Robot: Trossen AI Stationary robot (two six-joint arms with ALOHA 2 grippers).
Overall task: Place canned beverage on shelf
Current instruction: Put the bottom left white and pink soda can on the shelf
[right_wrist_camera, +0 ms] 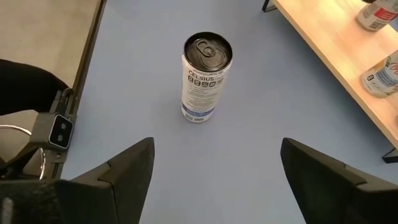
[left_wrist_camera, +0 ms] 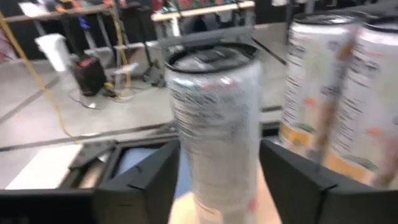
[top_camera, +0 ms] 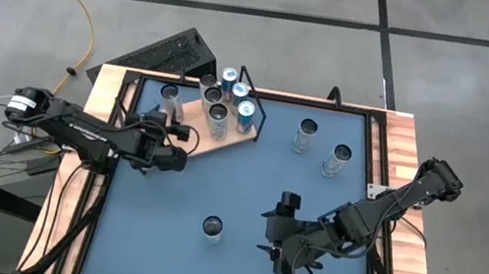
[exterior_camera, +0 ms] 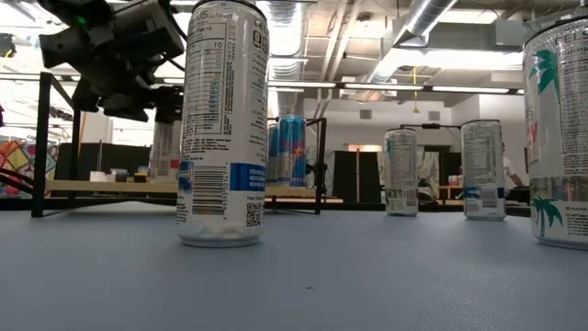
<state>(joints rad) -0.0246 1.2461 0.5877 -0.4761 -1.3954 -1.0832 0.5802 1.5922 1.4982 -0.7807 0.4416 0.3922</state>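
left wrist view: can (left_wrist_camera: 214, 124) between left claw (left_wrist_camera: 217, 180) fingers

I am seeing even, bright overhead light on the blue-topped table (top_camera: 256, 189), with only short soft shadows under the cans. From table height, the ceiling strip lights (exterior_camera: 441, 57) are glaring white and washing out the room behind, while the tall white printed can (exterior_camera: 222, 119) nearest the lens is staying sharp. The left wrist camera is smearing badly: the silver can (left_wrist_camera: 214, 124) between its dark fingers is showing motion blur. The right wrist feed is looking crisp.
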